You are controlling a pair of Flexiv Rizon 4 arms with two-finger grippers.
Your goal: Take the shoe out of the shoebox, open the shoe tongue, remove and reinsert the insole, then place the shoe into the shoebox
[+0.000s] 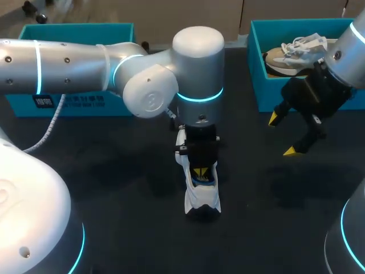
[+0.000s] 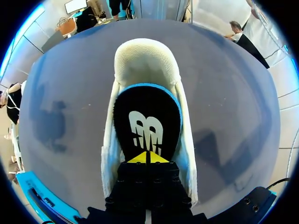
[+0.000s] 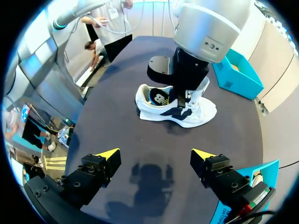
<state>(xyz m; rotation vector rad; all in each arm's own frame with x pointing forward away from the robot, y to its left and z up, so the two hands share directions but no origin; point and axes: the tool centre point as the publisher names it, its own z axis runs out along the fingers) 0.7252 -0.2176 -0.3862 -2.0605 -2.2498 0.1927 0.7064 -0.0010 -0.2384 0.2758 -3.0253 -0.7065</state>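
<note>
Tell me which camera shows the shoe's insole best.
Left wrist view: the insole's heel part faces it, ahead of the left gripper. Right wrist view shows only a sliver at the heel; in head view the gripper mostly hides it.

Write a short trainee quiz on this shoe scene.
1. True or false: the right gripper is open.
2. Where is the shoe that the left gripper reaches into? A in a teal box; B on the table; C in the right gripper.
3. Fill in: the left gripper's shut tips sit over the shoe's black ____.
Key: 1 true; 2 B; 3 insole.
</note>
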